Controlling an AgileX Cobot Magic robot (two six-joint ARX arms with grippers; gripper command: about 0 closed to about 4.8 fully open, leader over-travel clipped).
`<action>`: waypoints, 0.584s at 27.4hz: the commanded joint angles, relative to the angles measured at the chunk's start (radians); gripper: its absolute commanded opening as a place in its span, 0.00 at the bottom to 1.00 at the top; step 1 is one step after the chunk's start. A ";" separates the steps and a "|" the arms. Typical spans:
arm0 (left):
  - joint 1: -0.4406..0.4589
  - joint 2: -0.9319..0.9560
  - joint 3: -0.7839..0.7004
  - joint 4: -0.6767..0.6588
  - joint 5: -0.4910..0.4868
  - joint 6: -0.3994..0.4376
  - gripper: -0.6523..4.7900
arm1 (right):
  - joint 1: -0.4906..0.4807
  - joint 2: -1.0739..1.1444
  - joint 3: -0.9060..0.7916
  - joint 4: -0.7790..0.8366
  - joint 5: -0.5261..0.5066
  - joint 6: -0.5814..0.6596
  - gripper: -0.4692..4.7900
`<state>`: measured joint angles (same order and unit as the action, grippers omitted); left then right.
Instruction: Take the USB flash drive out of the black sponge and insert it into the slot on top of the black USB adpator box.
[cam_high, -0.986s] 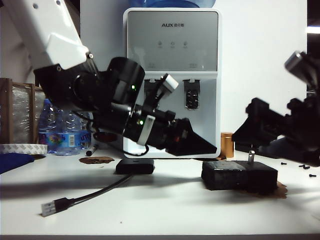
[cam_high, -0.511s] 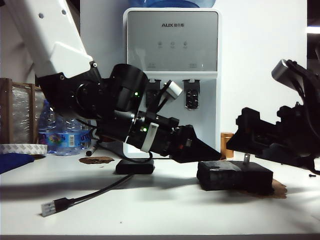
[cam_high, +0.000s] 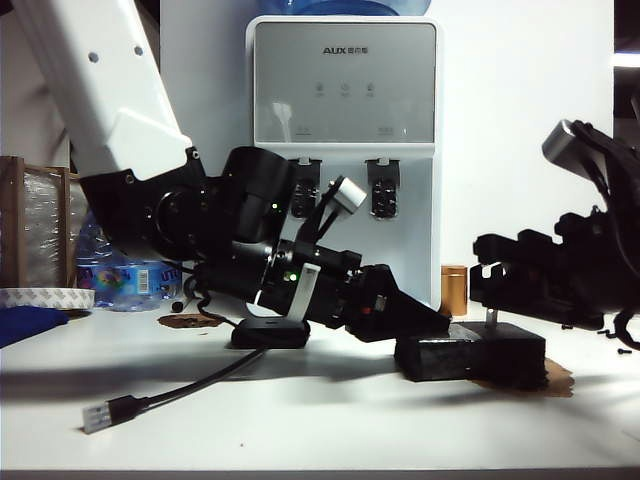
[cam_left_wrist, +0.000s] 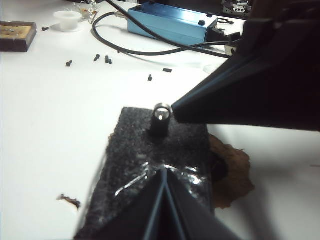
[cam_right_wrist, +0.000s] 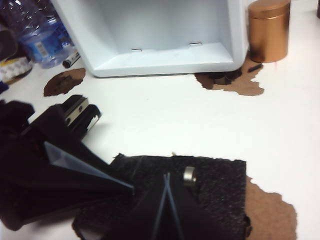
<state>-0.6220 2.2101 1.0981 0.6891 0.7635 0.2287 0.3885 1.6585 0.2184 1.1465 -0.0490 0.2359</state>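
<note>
Upright in the black sponge (cam_left_wrist: 150, 165), the silver ring-topped USB flash drive (cam_left_wrist: 161, 116) stands between closed left tool (cam_left_wrist: 165, 172) and closed right tool (cam_right_wrist: 167, 176).

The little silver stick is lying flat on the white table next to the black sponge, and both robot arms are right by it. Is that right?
Not quite. The USB flash drive isn't lying on the table; it stands upright, stuck in the top of the black sponge, as the left wrist view shows. The rest holds: the left end effector and the right end effector are both at the sponge.
</note>
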 joint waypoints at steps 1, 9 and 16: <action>0.008 0.013 -0.006 -0.045 -0.024 0.007 0.11 | 0.002 -0.001 0.003 0.016 0.000 0.002 0.09; 0.008 0.013 -0.006 -0.045 -0.024 0.007 0.11 | 0.002 -0.002 0.003 0.029 -0.003 0.002 0.09; 0.008 0.013 -0.006 -0.045 -0.024 0.006 0.11 | 0.002 -0.006 -0.002 0.186 -0.023 0.020 0.09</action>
<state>-0.6155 2.2112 1.0977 0.6918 0.7628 0.2287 0.3885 1.6581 0.2157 1.2591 -0.0532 0.2371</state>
